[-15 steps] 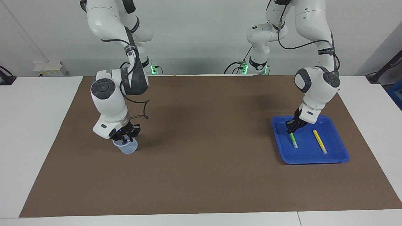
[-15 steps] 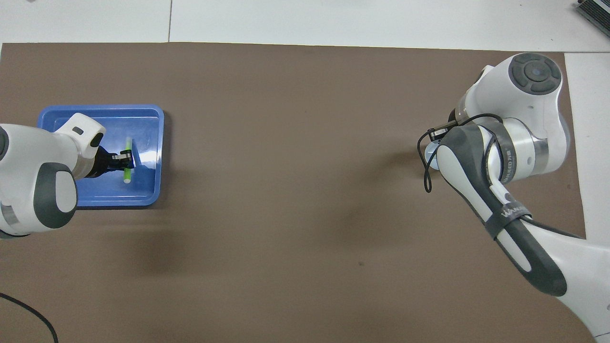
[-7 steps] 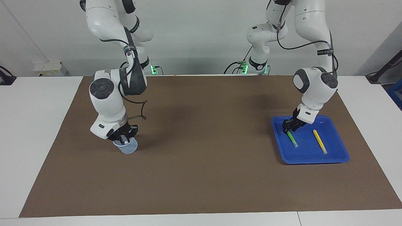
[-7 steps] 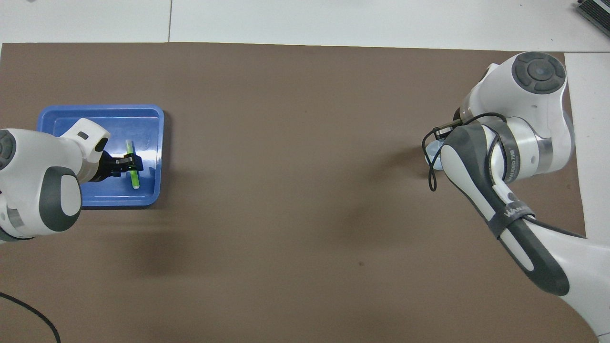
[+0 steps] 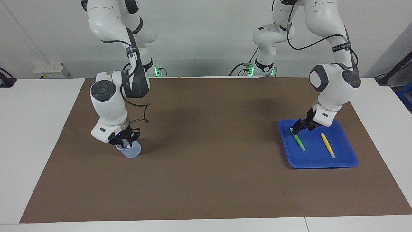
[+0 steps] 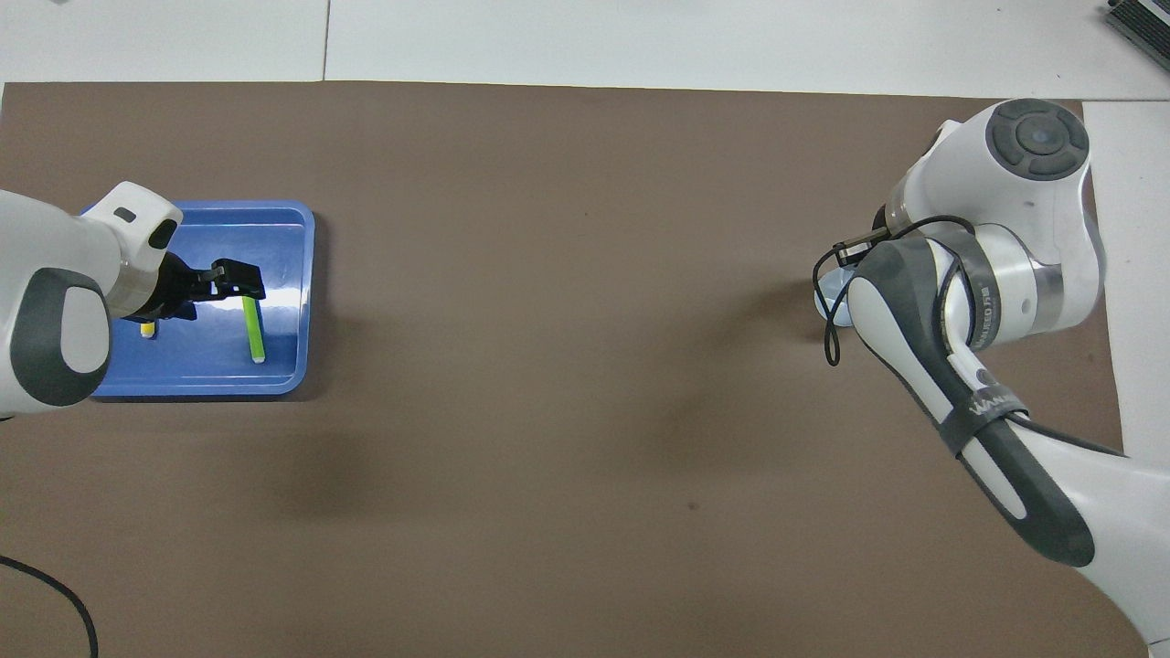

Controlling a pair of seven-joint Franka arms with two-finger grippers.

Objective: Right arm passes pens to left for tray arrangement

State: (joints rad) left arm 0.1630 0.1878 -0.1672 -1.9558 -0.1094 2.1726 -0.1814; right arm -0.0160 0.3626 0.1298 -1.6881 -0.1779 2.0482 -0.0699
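The blue tray [image 5: 318, 162] [image 6: 283, 274] lies toward the left arm's end of the table. A green pen [image 5: 298, 140] [image 6: 254, 329] and a yellow pen [image 5: 328, 145] lie flat in it, side by side and apart. In the overhead view the left wrist covers all of the yellow pen but its tip [image 6: 146, 330]. My left gripper [image 5: 301, 126] [image 6: 218, 283] hangs open just over the green pen's end nearer the robots, holding nothing. My right gripper [image 5: 126, 141] is down at the mouth of a clear cup [image 5: 131, 152], where a small whitish tip shows at its fingers.
A brown mat [image 5: 206, 145] covers the table's middle, with white table top around it. In the overhead view the right arm's forearm covers most of the clear cup [image 6: 830, 294]. A loose black cable loop [image 5: 146, 112] hangs from the right arm's wrist.
My left gripper has opened and let go of the green pen, which now lies flat in the tray. It has risen a little. The right gripper has stayed at the cup.
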